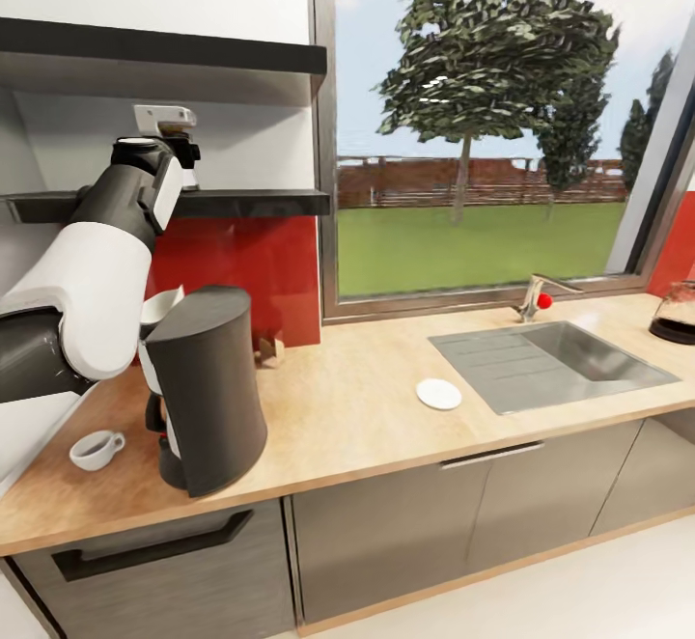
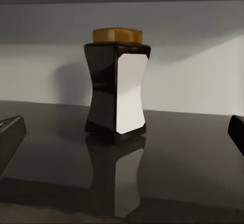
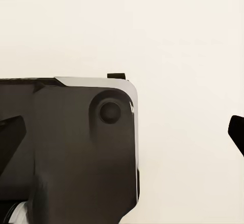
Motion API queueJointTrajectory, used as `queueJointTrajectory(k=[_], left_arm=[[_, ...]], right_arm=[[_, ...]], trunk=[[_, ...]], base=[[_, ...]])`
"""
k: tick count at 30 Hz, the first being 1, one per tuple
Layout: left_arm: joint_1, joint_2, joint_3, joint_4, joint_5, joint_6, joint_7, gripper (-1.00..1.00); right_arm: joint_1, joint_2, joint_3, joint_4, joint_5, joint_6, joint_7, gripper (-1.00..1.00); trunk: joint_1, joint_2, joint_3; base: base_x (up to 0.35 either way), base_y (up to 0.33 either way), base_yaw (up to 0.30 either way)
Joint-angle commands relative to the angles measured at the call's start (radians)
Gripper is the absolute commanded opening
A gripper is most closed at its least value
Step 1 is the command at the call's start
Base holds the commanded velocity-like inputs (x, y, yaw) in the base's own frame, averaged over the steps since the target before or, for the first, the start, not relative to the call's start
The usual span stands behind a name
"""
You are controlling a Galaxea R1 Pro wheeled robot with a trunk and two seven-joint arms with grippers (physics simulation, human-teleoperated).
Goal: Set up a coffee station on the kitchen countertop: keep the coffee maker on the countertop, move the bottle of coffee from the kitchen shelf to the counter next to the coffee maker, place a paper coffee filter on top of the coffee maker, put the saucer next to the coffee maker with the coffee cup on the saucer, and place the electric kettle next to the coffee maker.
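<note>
I am reaching my left claw [image 1: 183,152] up to the black wall shelf [image 1: 251,202], its fingers spread wide apart, one fingertip [image 2: 11,132] showing at each side of the wrist view. The coffee bottle [image 2: 117,82] is standing upright on that shelf between the fingertips, untouched. Below, the coffee maker [image 1: 203,388] is sitting on the countertop [image 1: 367,407], the cup [image 1: 95,449] at its left, the saucer [image 1: 439,394] near the sink [image 1: 550,361], the kettle [image 1: 676,313] far right. My right claw [image 3: 122,127] is hanging with its fingers apart.
</note>
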Motion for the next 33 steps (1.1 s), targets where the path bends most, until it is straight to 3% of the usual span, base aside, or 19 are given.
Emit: queueJointTrajectory(k=[1,11,33], left_arm=[[0.000,0.000,0.002,-0.001,-0.006,0.005,-0.001,1.00],[0.000,0.000,0.001,-0.005,-0.006,0.005,-0.001,1.00],[-0.009,0.001,-0.002,-0.050,-0.014,0.020,-0.016,1.00]], right_arm=[[-0.001,0.000,-0.008,0.001,0.010,-0.004,0.000,1.00],[-0.001,0.000,-0.008,0.001,0.010,-0.004,0.000,1.00],[-0.001,0.000,-0.008,0.001,0.010,-0.004,0.000,1.00]], trunk=[[0.001,0.000,0.000],[0.001,0.000,0.000],[0.001,0.000,0.000]], base=[[0.256,0.000,0.000],[0.274,0.000,0.000],[0.013,0.000,0.000]])
